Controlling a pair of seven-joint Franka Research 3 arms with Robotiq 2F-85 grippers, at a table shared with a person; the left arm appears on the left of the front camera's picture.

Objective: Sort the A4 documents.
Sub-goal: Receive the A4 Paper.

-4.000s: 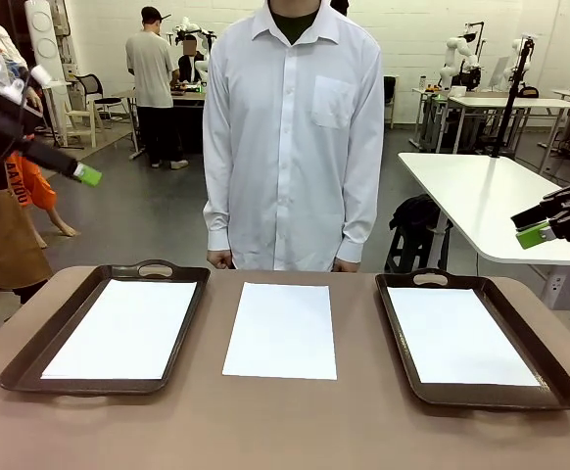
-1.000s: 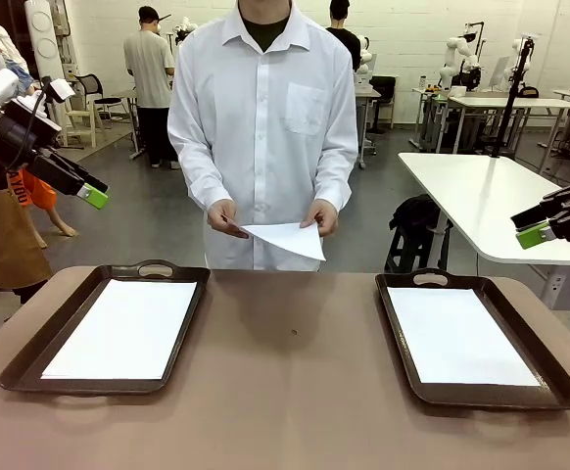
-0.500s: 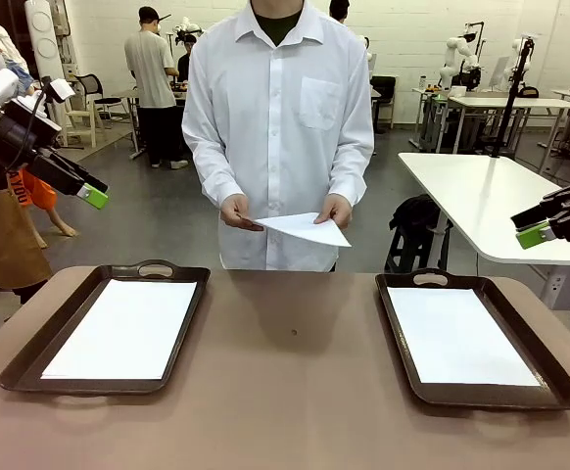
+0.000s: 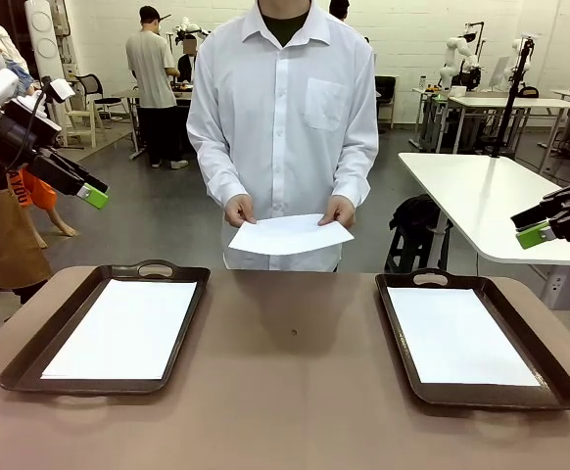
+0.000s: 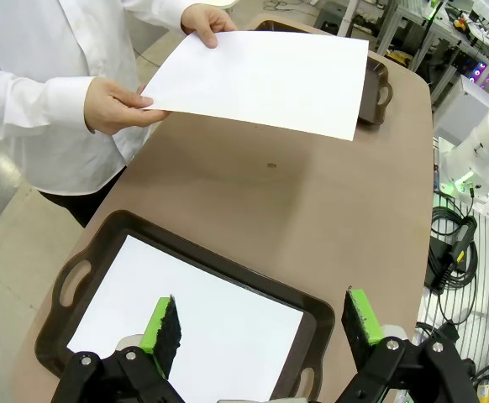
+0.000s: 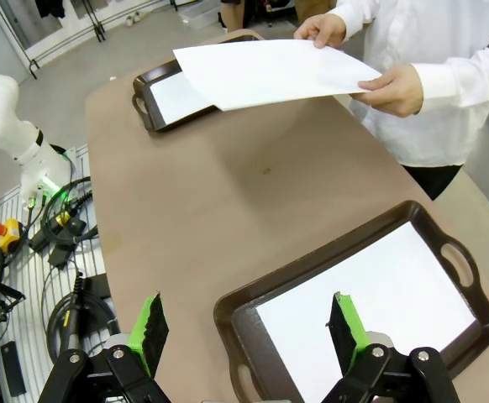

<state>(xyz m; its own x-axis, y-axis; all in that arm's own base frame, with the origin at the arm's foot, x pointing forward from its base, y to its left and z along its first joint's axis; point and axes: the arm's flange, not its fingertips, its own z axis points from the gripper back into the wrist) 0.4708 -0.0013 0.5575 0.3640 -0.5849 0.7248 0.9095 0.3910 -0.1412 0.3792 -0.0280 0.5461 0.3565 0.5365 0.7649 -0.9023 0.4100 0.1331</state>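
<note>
A person in a white shirt stands at the far side of the table and holds one white A4 sheet (image 4: 289, 235) flat in both hands above the table's far edge; the same sheet (image 5: 265, 80) (image 6: 271, 74) shows in both wrist views. Another white sheet (image 4: 123, 328) lies in the left dark brown tray (image 4: 21, 364), and one more sheet (image 4: 459, 336) lies in the right tray (image 4: 557, 377). My left gripper (image 4: 87, 189) hangs open, high above the table's left side. My right gripper (image 4: 535, 231) is open, high at the right. Both hold nothing.
The brown table (image 4: 290, 392) is bare between the two trays. A white table (image 4: 491, 201) stands behind at the right. Other people stand far back in the room.
The person has lifted the middle sheet off the table and now holds it level in both hands. Over the last second the sheet flattened out. My left arm had shifted slightly before that; both grippers now stay still.
</note>
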